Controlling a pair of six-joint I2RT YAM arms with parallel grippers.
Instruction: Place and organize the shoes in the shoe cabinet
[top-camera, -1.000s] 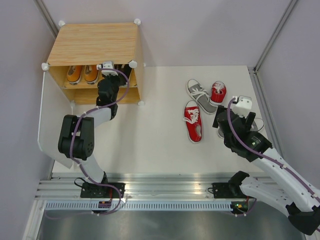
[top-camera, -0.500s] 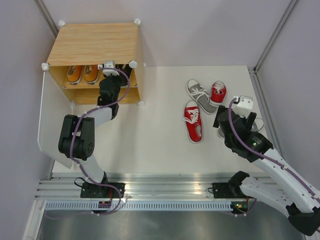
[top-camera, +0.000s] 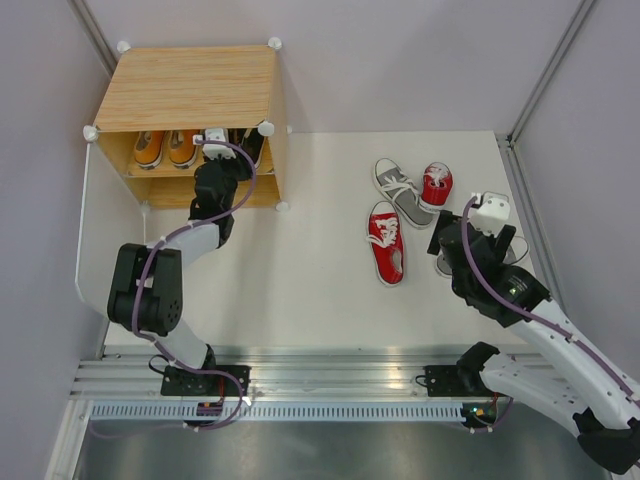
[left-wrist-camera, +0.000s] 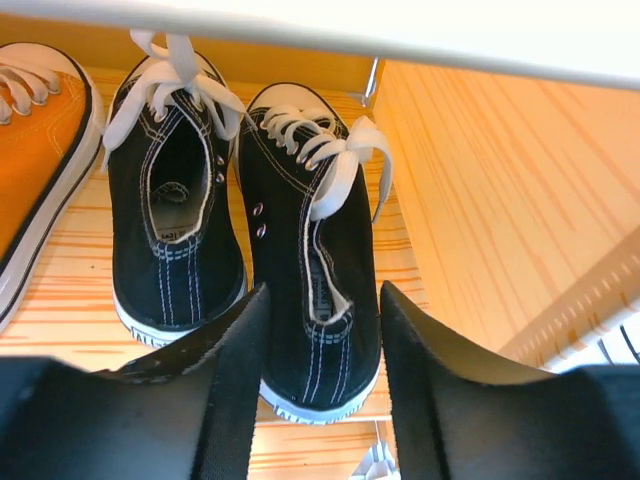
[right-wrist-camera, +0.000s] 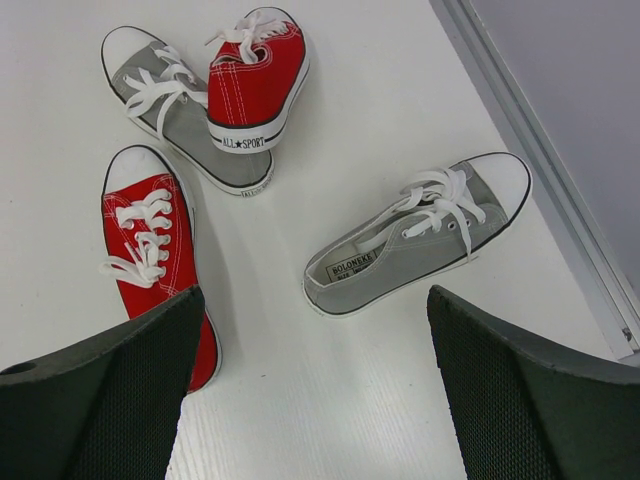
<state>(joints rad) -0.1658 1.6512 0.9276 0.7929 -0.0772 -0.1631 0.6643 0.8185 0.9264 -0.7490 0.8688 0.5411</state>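
Note:
The shoe cabinet (top-camera: 190, 85) stands at the back left with its door swung open. On its upper shelf (left-wrist-camera: 60, 330) sit an orange pair (top-camera: 165, 148) and two black shoes, the left one (left-wrist-camera: 175, 230) and the right one (left-wrist-camera: 300, 230). My left gripper (left-wrist-camera: 323, 290) reaches into the cabinet, open, its jaws on either side of the right black shoe's heel, and the shoe rests on the shelf. My right gripper (right-wrist-camera: 315, 290) hangs open above the table just behind a grey shoe (right-wrist-camera: 420, 245). A red shoe (right-wrist-camera: 150, 250) lies to its left.
Farther back a second red shoe (right-wrist-camera: 255, 80) leans on another grey shoe (right-wrist-camera: 165, 110). The cabinet's wood side wall (left-wrist-camera: 470, 200) is close on the right of my left gripper. The white door (top-camera: 90, 240) stands out along the table's left edge. A metal rail (top-camera: 530, 210) borders the right side.
The left jaws have spread apart around the black shoe's heel, and the left arm's elbow has swung left. The right arm has barely shifted.

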